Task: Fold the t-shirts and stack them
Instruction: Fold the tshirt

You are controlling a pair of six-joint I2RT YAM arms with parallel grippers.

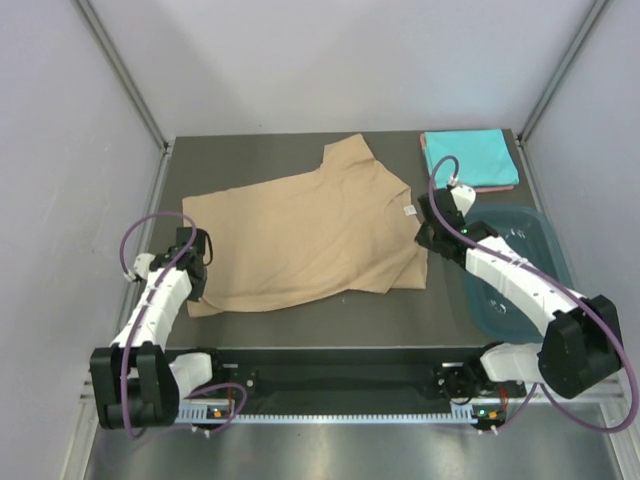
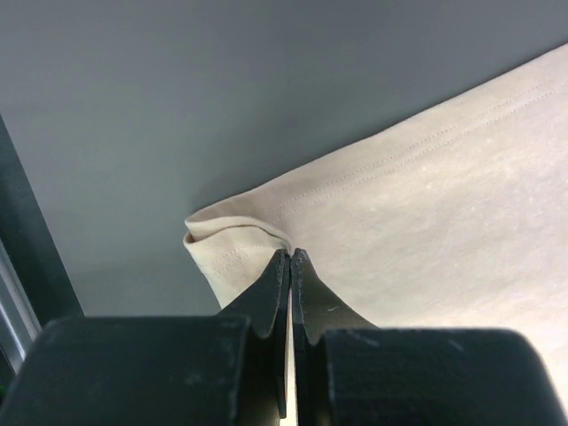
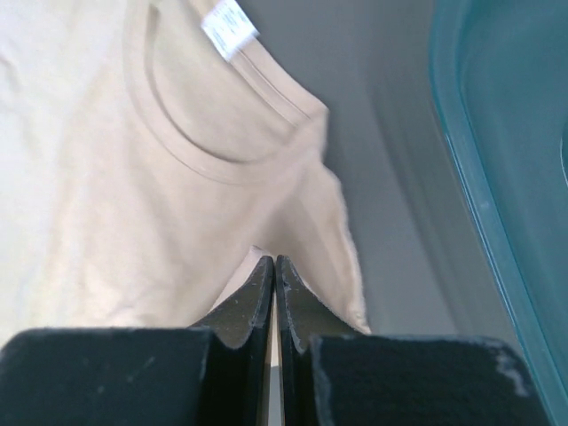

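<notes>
Pinching tan t-shirt [image 1: 310, 230] — left end effector [image 2: 290, 257], right end effector [image 3: 273, 262] — grips visible only wrist-side.

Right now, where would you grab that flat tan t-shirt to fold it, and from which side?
I'd pinch the tan t-shirt from the near side at two edge points: the left hem corner and the shoulder beside the collar on the right. It lies flat and sideways, so only edges offer loose cloth. The left end effector and right end effector are shut there.

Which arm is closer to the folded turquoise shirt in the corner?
Right. Its fingers pinch the tan shirt just in front of the turquoise shirt; the left fingers hold the opposite hem corner.
</notes>
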